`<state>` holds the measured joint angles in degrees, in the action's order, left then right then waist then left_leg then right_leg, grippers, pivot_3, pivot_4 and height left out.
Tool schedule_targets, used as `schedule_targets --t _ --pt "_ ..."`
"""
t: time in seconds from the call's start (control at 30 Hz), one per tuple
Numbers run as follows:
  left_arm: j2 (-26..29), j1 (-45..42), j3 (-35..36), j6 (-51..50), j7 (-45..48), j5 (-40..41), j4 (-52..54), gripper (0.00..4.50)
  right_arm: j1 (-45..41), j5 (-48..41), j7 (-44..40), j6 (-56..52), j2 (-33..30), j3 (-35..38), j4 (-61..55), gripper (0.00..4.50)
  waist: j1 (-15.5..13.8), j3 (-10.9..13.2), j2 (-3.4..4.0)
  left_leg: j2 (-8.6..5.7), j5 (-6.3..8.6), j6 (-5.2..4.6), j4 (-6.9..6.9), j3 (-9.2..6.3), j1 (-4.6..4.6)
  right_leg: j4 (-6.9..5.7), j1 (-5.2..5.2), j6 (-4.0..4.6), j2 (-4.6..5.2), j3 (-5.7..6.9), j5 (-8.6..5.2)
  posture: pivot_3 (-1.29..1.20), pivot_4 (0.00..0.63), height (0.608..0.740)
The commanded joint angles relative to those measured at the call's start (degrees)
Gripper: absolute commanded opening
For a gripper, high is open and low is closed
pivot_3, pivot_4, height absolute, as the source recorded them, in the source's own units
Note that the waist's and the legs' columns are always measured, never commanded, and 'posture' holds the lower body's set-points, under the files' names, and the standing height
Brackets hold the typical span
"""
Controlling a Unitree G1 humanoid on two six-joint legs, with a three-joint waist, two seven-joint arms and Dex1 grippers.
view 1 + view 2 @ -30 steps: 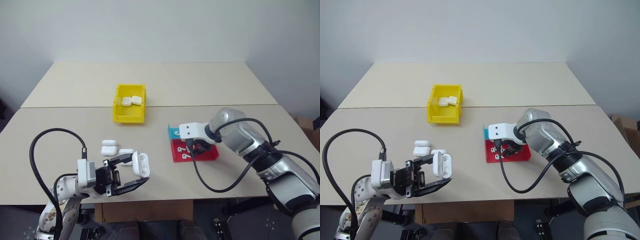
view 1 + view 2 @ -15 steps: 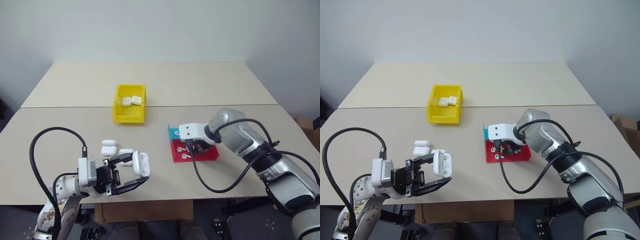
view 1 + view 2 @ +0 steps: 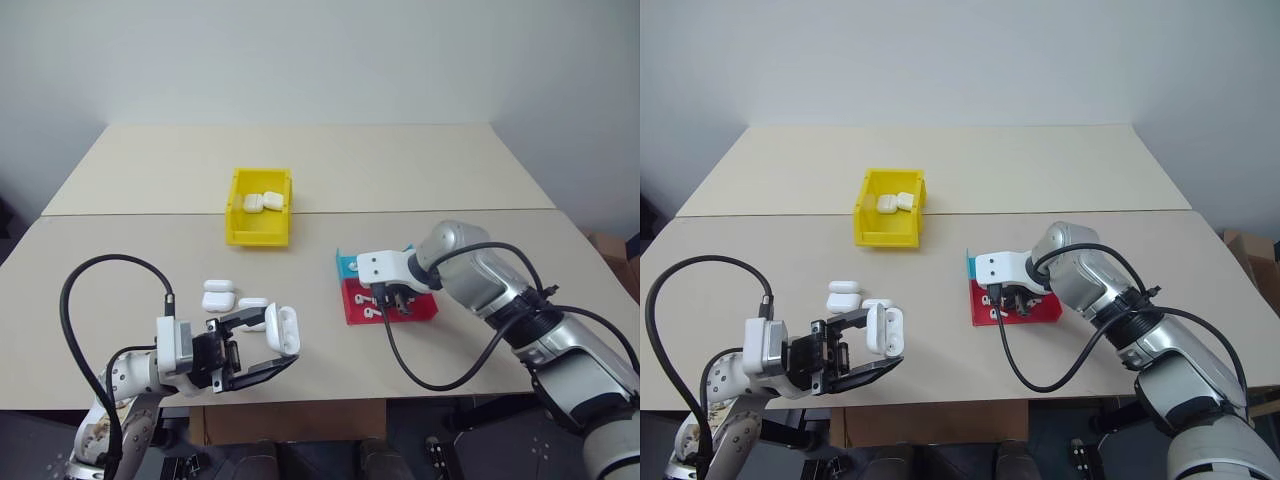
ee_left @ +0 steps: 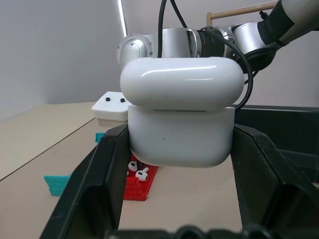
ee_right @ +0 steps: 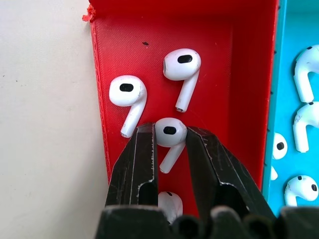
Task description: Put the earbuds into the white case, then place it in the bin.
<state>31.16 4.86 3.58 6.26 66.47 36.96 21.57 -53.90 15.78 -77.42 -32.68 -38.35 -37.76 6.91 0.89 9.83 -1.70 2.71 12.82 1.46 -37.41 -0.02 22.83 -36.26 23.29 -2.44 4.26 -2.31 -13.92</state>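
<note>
So the right gripper (image 5: pixel 169 142) is being pointed steeply down into the red tray (image 5: pixel 224 74), with the fingers (image 5: pixel 142 159) drawn in until one earbud (image 5: pixel 169 133) is being touched on both sides of its head, though whether it's actually being squeezed yet can't really be told. The bud is being caught right at the fingertips and the stem is hanging out below, so the pinch is probably best finished gently, because a glossy little thing like that could easily be squirted out sideways. Two more buds (image 5: pixel 182 67) are lying just beyond the tips and another is sitting between the fingers nearer the wrist, so a straight lift is being called for, with no dragging, or the neighbours could get knocked around. The blue tray (image 5: pixel 299 129) right beside it is holding more buds. Over on the other side, the case (image 3: pixel 281 329) is being clamped firmly in the left gripper (image 4: pixel 182 144), held above the near table edge with its lid flipped open. That's being kept well apart from the tray, so the bud is going to have to be carried across and lined up stem-first over the opening. The bin (image 3: pixel 259 207) is sitting farther back on the table (image 3: pixel 450 165) with cases already inside, and a few spare cases (image 3: pixel 218 295) are lying near the left arm.
</note>
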Motion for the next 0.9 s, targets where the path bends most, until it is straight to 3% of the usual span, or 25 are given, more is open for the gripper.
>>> schedule_targets --t 0.03,0.17,0.33,0.47,0.57,0.7,0.9 --pt "-0.2 -0.3 1.0 1.6 0.7 0.0 -0.1 2.79 0.0 0.0 -0.2 -0.5 -1.1 2.7 -3.7 0.90 0.0 0.0 0.00 0.00 0.00 0.00 0.00 0.00 0.00 0.00 0.00 0.00 0.00 0.00 0.00 0.00 0.150 0.740" --pt "-0.3 -2.1 1.1 0.9 0.9 0.9 -0.7 2.79 0.7 -3.5 -0.7 -4.2 -4.3 8.9 -10.7 0.90 -0.2 0.0 0.02 0.00 0.00 0.00 0.00 0.00 0.02 0.00 0.03 0.00 0.00 0.00 0.00 0.00 0.150 0.740" --pt "0.1 -7.4 1.0 -4.9 -2.3 4.8 2.0 2.79 4.5 -14.7 1.6 -10.6 -7.0 26.4 -22.8 0.90 -0.7 0.0 0.02 0.00 0.00 0.00 0.00 -0.02 0.04 0.03 0.00 0.00 0.02 0.05 0.00 0.00 0.150 0.740" --pt "1.4 -12.0 0.8 -11.3 -5.3 8.8 5.8 2.79 11.8 -27.1 4.5 -8.7 -4.1 43.6 -31.1 0.90 -0.7 0.0 0.01 0.01 0.00 0.00 0.00 -0.05 0.05 0.05 -0.04 -0.02 0.00 0.05 0.01 0.00 0.150 0.740" --pt "0.6 -14.0 -0.1 -13.5 -6.4 9.6 6.3 2.79 16.8 -35.4 6.8 -8.5 -0.8 50.7 -35.1 0.90 -0.5 0.0 0.01 0.00 0.00 0.00 0.00 -0.05 0.01 0.04 -0.11 -0.04 0.01 0.04 0.02 0.00 0.150 0.740" --pt "-0.5 -17.7 -1.6 -16.1 -6.8 9.9 5.5 2.79 21.0 -43.8 12.0 -3.0 6.6 55.1 -38.8 0.90 0.1 0.0 0.01 0.02 0.00 0.00 -0.02 -0.04 -0.09 -0.05 -0.14 -0.03 -0.06 -0.01 0.03 0.00 0.150 0.740" --pt "-1.0 -20.1 -2.7 -19.7 -6.8 11.3 7.8 2.79 21.3 -51.3 16.9 9.0 16.7 54.3 -38.4 0.90 0.2 0.0 0.01 0.05 0.00 0.00 0.00 -0.05 -0.12 -0.08 -0.12 -0.03 -0.14 -0.07 0.03 0.00 0.150 0.740"
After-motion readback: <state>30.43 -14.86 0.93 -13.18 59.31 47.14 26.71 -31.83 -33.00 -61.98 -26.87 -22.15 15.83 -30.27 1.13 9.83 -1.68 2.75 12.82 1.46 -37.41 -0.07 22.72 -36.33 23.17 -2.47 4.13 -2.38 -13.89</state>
